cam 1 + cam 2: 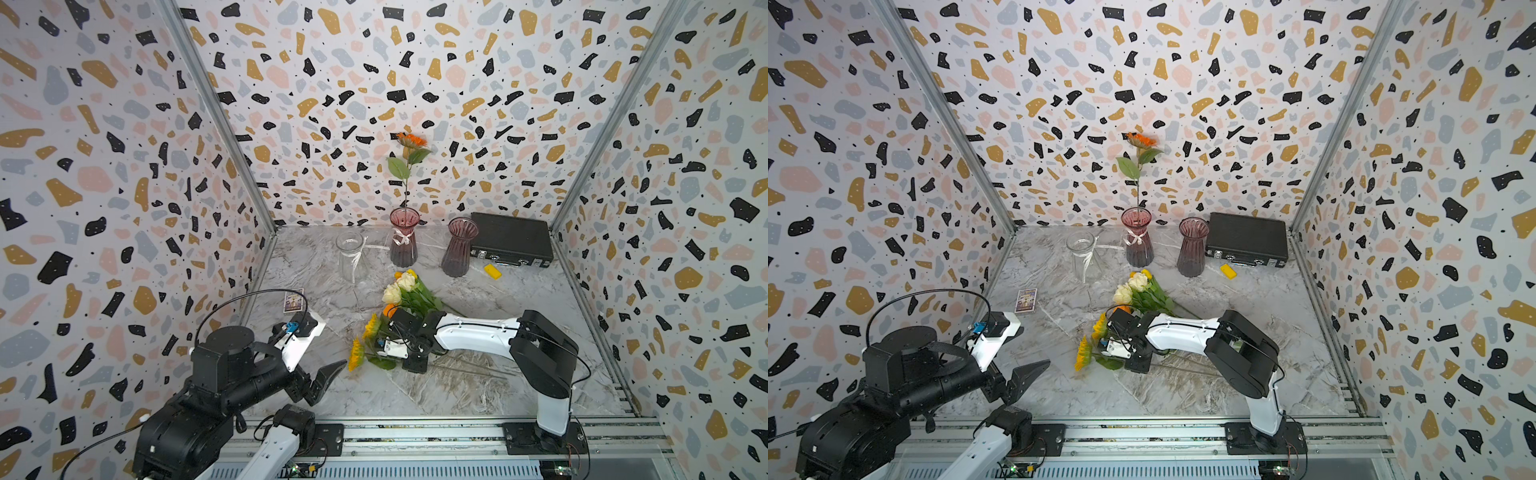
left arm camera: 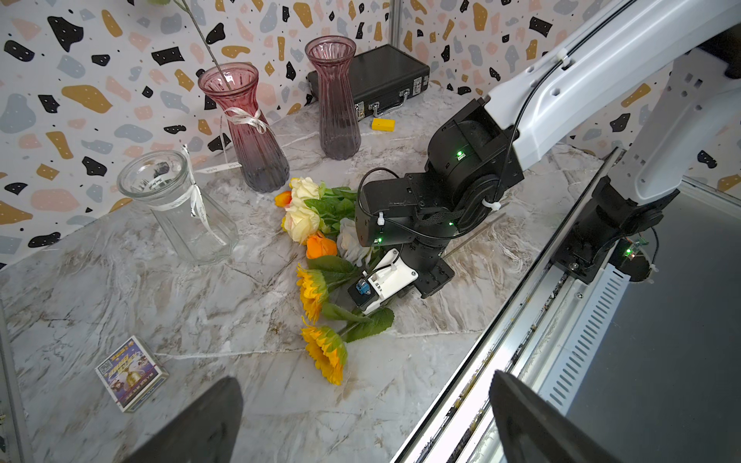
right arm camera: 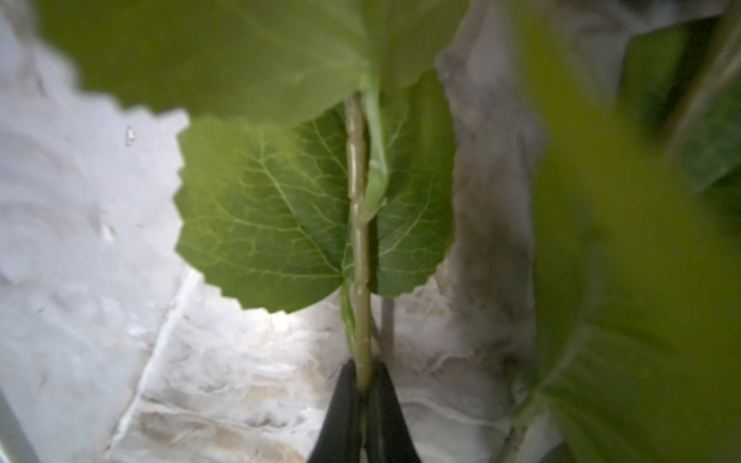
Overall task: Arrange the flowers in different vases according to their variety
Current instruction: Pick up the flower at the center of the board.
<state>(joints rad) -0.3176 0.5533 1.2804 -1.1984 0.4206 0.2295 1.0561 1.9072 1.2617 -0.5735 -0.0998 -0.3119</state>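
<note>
**A:** Where are the flowers?

**B:** Most lie heaped on the counter [image 1: 478,390] at the middle of a top view. There are two sunflowers [image 1: 356,353] at the heap's lower left, cream roses [image 1: 399,287] above them and an orange rose [image 1: 389,309] between. One orange flower [image 1: 411,140] stands upright in the ribboned pink vase [image 1: 404,243], above the heap in the frame.

**A:** And the other vases?

**B:** The clear vase [image 1: 351,257] stands left of it and the plain pink vase [image 1: 459,247] right of it, just beside the black case [image 1: 511,239].

**A:** The right jaws?

**B:** They are down in the heap. At the bottom centre of the right wrist view they are pinched together on a green stem [image 3: 361,280] with broad toothed leaves. I cannot tell which bloom it carries.

**A:** The left jaws?

**B:** They are spread wide at the lower left of both top views. They hold nothing and are well apart from the flowers.
</note>
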